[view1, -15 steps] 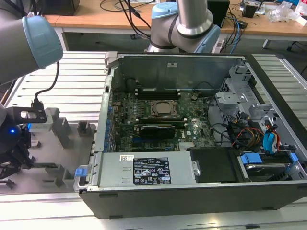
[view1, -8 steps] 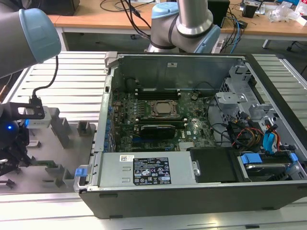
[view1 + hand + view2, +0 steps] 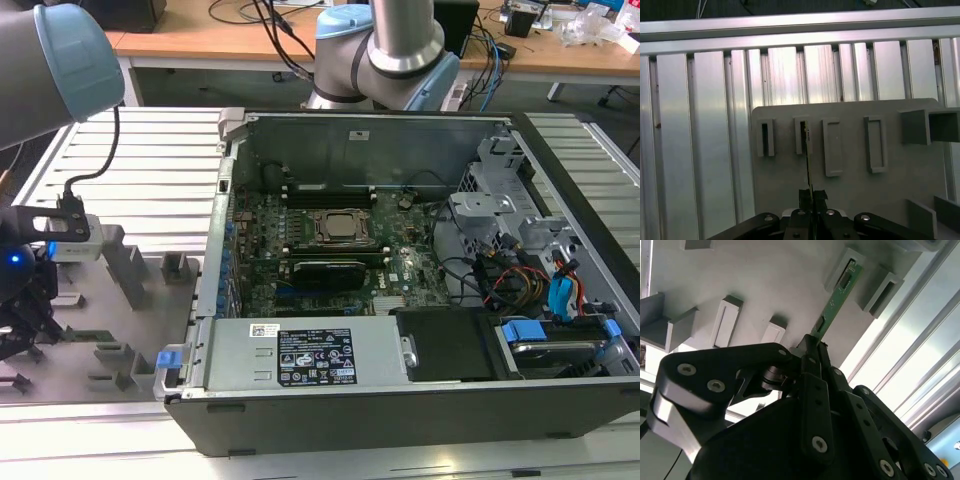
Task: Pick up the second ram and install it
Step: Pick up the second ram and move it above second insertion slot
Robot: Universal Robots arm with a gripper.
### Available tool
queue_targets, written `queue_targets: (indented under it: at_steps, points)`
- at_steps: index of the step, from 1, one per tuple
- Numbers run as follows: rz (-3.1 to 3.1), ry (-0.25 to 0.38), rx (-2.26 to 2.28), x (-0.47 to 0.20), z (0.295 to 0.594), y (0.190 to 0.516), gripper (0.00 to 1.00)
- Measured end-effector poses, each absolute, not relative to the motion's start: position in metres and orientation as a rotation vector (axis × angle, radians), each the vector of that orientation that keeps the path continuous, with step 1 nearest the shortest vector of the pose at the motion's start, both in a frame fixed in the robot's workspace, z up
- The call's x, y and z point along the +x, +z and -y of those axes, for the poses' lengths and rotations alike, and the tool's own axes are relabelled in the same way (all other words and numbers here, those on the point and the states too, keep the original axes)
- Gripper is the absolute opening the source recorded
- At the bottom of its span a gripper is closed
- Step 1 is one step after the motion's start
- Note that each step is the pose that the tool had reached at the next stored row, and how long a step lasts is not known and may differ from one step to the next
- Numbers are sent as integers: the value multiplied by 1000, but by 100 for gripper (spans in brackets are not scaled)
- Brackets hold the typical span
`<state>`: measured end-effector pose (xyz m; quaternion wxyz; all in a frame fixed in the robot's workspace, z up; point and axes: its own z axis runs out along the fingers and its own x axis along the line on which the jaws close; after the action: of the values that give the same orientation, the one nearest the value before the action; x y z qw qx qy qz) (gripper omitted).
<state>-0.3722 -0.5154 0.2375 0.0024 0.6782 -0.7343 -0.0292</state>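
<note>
The second ram [image 3: 836, 298] is a thin green board held just above a slot of the grey plastic fixture [image 3: 770, 285]. In the first wrist view the second ram [image 3: 807, 150] shows edge-on, rising from just above a slot block towards my fingers. My gripper [image 3: 813, 349] is shut on the near end of the stick, its black fingertips pressed against both faces. In the exterior view my gripper [image 3: 25, 310] hangs low over the fixture [image 3: 130, 300] at the view's left, well apart from the open computer case [image 3: 400, 420].
Inside the case lies the motherboard with the square processor socket [image 3: 338, 226] and long black slots [image 3: 330, 192] beside it. Cables and drive bays [image 3: 540, 290] fill the case's right part. Ribbed aluminium table [image 3: 700, 140] surrounds the fixture, which carries several upright blocks [image 3: 125, 265].
</note>
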Motion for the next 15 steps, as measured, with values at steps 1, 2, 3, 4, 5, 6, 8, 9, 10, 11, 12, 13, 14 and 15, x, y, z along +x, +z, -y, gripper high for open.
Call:
queue_targets:
  at_steps: [1, 2, 3, 4, 5, 6, 8, 9, 10, 11, 12, 13, 14, 15]
  points:
    - [2303, -92, 2128, -372, 515, 239, 14]
    - [2303, -92, 2128, -372, 515, 241, 14]
    - [2303, -92, 2128, -372, 515, 242, 14]
    - [2303, -92, 2128, -372, 515, 243, 14]
    - [2303, -92, 2128, -372, 515, 244, 14]
    - [2303, -92, 2128, -372, 515, 246, 14]
    - [2303, -92, 2128, -372, 515, 248, 14]
    - [2303, -92, 2128, -372, 515, 249, 14]
    - [2303, -92, 2127, -372, 514, 251, 14]
    - [2303, -92, 2128, -372, 514, 252, 14]
    - [2303, -92, 2128, -372, 514, 253, 14]
    - [2303, -92, 2128, -372, 514, 254, 14]
    - [2303, -92, 2128, -372, 514, 255, 14]
    - [2303, -92, 2128, -372, 513, 257, 14]
